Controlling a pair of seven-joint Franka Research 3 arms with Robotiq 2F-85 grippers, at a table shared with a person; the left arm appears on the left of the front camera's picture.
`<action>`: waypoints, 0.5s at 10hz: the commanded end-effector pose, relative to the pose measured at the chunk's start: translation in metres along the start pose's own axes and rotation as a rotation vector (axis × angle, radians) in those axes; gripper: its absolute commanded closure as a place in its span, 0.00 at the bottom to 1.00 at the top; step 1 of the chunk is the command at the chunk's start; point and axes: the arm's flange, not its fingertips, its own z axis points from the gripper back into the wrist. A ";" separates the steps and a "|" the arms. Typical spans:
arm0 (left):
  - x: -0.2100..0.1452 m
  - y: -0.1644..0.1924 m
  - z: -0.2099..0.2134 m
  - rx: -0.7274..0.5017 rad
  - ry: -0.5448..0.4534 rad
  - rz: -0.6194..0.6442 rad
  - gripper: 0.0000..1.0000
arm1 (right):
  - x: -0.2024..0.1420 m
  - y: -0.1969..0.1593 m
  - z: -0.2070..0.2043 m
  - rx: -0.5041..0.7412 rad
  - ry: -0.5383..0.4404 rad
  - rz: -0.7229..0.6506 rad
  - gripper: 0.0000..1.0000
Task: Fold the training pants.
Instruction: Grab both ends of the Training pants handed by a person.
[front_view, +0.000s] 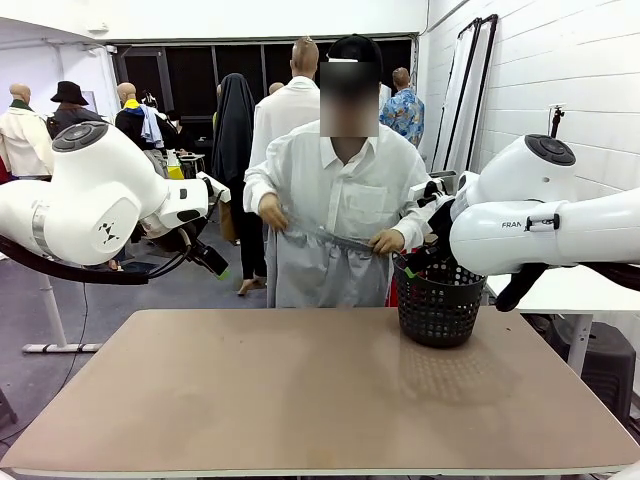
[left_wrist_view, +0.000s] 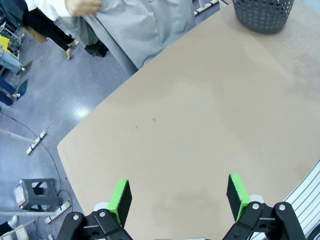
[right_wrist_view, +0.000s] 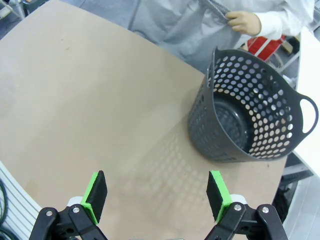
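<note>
My left arm comes in from the left with its elbow raised above the desk (front_view: 320, 390) edge, forearm angled down toward the far side. The left claw (front_view: 207, 258) hangs in the air off the desk's far left corner, tips pointing down and away from me. In its wrist view the left claw (left_wrist_view: 180, 192) has its green pads (left_wrist_view: 120, 199) spread wide apart with nothing between them, bare desk top below.

At the middle, across the desk, the person stands holding the training pants (front_view: 325, 265) up by the waistband. The person's right hand (front_view: 272, 212) grips one end and the person's left hand (front_view: 387, 241) grips the other, slightly lower. The grey legs hang straight down in front of the person, past the far edge; I can't tell whether they touch it.

To the right, the black mesh basket (front_view: 440, 300) stands upright on the desk's far right part. My right arm reaches in level from the right, and the right claw (front_view: 418, 262) sits just at the basket's near-left rim. From its own wrist view the right claw (right_wrist_view: 157, 192) is wide apart and holds nothing, looking down on the basket's hollow inside
</note>
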 end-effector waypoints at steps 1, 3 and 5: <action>-0.001 0.001 0.000 -0.006 -0.004 -0.009 0.00 | 0.000 0.000 0.000 0.000 0.000 0.001 0.00; -0.001 0.001 0.000 -0.006 -0.004 -0.009 0.00 | 0.000 0.000 0.000 0.000 0.000 0.001 0.00; -0.001 0.001 0.000 -0.006 -0.004 -0.009 0.00 | 0.000 0.000 0.000 0.000 0.000 0.001 0.00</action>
